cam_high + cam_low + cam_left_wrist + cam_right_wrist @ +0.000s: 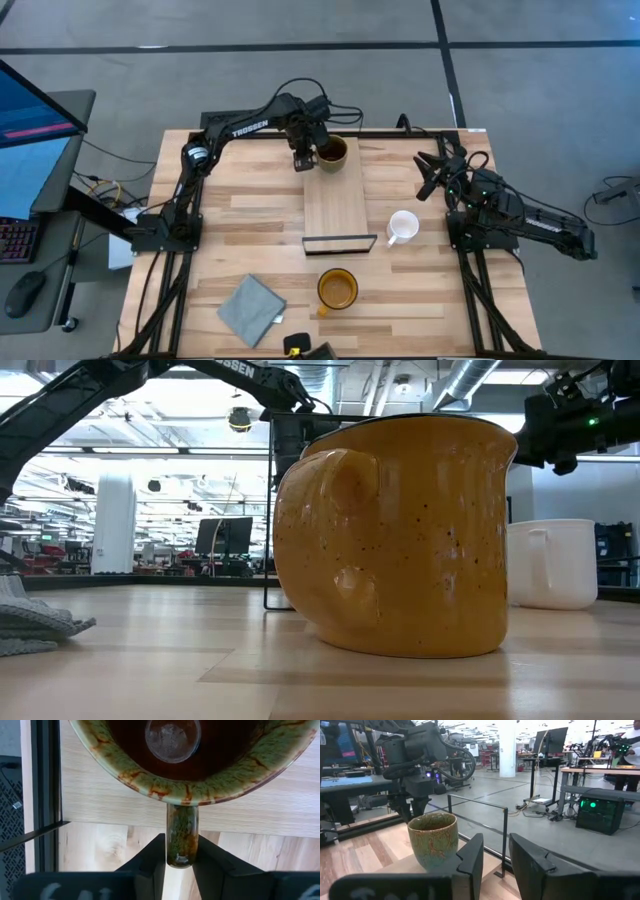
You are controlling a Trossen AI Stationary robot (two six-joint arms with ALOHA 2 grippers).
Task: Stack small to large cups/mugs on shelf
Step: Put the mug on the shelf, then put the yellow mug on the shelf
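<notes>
My left gripper (181, 865) pinches the handle of the dark mug (331, 152), fingers pressed against both sides of the handle loop. From my left wrist the mug (200, 775) shows a mottled green glaze with rusty brown streaks on the rim, a dark red-brown inside and a pale glossy circle at the bottom. Handle is the same speckled green. From my right wrist its outside (433, 846) looks olive-green with orange-brown crackle, rounded tumbler shape, upright. It sits on the far end of the shelf (336, 205), a pale wood plank lying lengthwise on the table (420, 290), with a thin black wire frame (340, 243) at its near end.

White mug (403, 227): small, plain, upright on the table just right of the shelf's near end, handle toward the shelf. In the low view it (552, 563) stands behind the yellow one.

Yellow-orange mug (338, 289): wider, upright on the table just in front of the wire frame; speckled glossy glaze, bulging body (400, 535).

My right gripper (435, 172) hangs over the right side of the table, fingers (470, 862) spread apart, holding nothing.

Grey-blue cloth (251, 311) lies at the table's near left.
</notes>
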